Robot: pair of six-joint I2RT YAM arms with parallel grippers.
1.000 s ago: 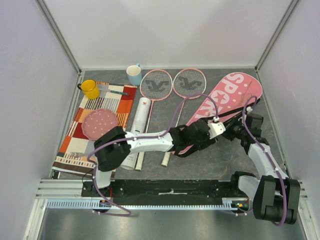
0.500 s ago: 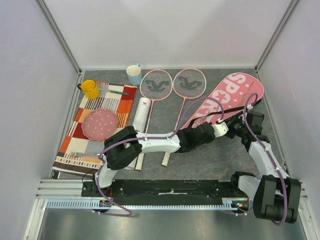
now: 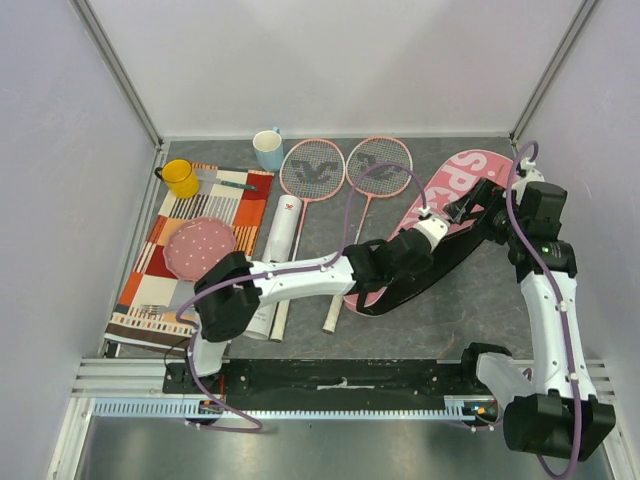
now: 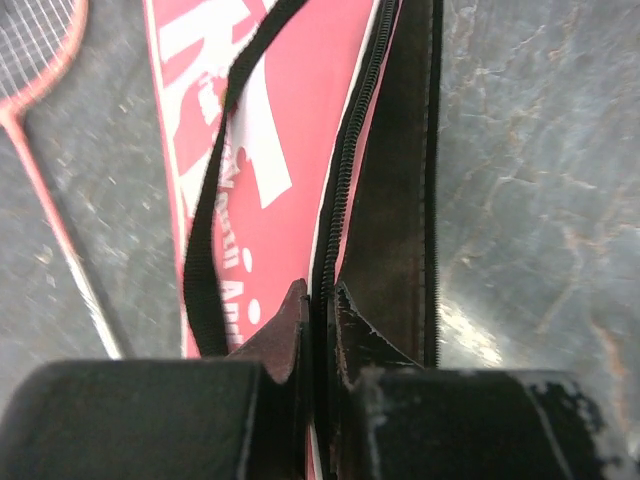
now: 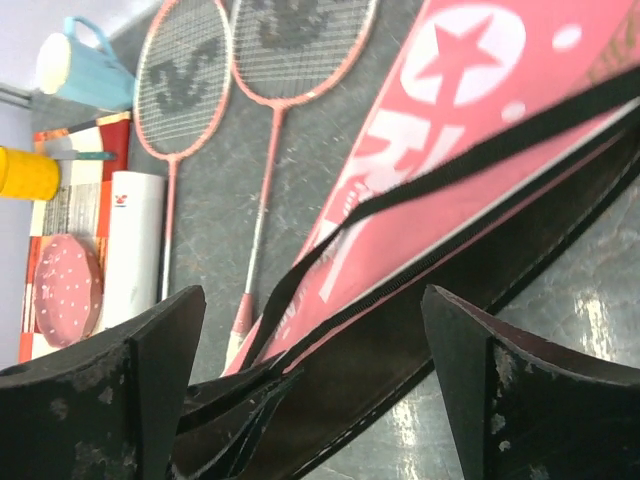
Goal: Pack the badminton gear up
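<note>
The pink "SPORT" racket bag [image 3: 455, 185] lies at the right, its zip edge parted and the black inside [image 3: 400, 285] showing. My left gripper [image 3: 440, 215] [image 4: 320, 305] is shut on the bag's zip edge [image 4: 345, 170]. My right gripper [image 3: 470, 205] [image 5: 315, 320] hangs open just above the bag, holding nothing. Two pink-framed rackets [image 3: 312, 170] [image 3: 379, 165] lie side by side left of the bag, also seen in the right wrist view [image 5: 185, 80] [image 5: 300, 40]. The long white tube [image 3: 281, 235] [image 5: 135, 240] lies left of the racket handles.
A striped mat [image 3: 160, 290] at the left carries a pink dotted plate [image 3: 199, 248] and cutlery. A yellow mug [image 3: 180, 178] and a blue mug [image 3: 267, 150] stand at the back left. White walls close in the sides and back.
My left gripper shut on the bag's zip edge. My right gripper let go, opened wide and rose toward the far right. The bag's edge parted and more black inside shows.
</note>
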